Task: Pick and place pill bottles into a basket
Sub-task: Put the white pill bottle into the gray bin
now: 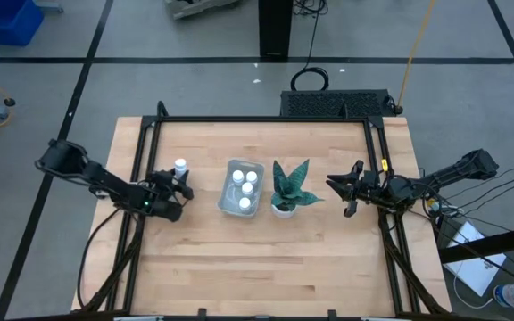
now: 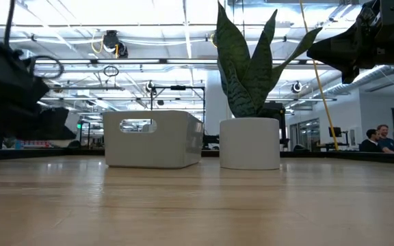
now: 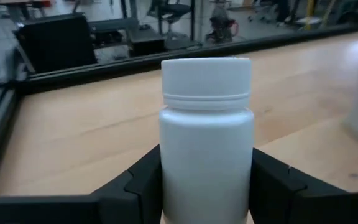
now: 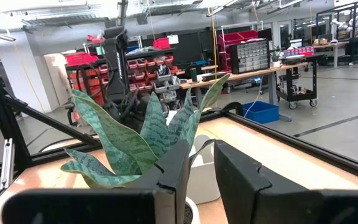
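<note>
The left gripper (image 1: 178,183) sits near the tabletop's left edge, its dark angular fingers (image 3: 143,180) opening on both sides of a smooth white cylindrical pill bottle (image 3: 206,143) with a ridged round cap, standing upright on the pale wood-grain tabletop (image 1: 266,259). Toward the table's middle rests the basket (image 1: 241,187), a pale rounded-corner rectangular tray holding four more capped white bottles (image 1: 244,189). Just beside it stands a white pot with stiff, mottled green leaves (image 1: 288,187). The right gripper (image 1: 346,189) hovers near the right edge beyond the plant, fingers slightly parted, holding nothing.
</note>
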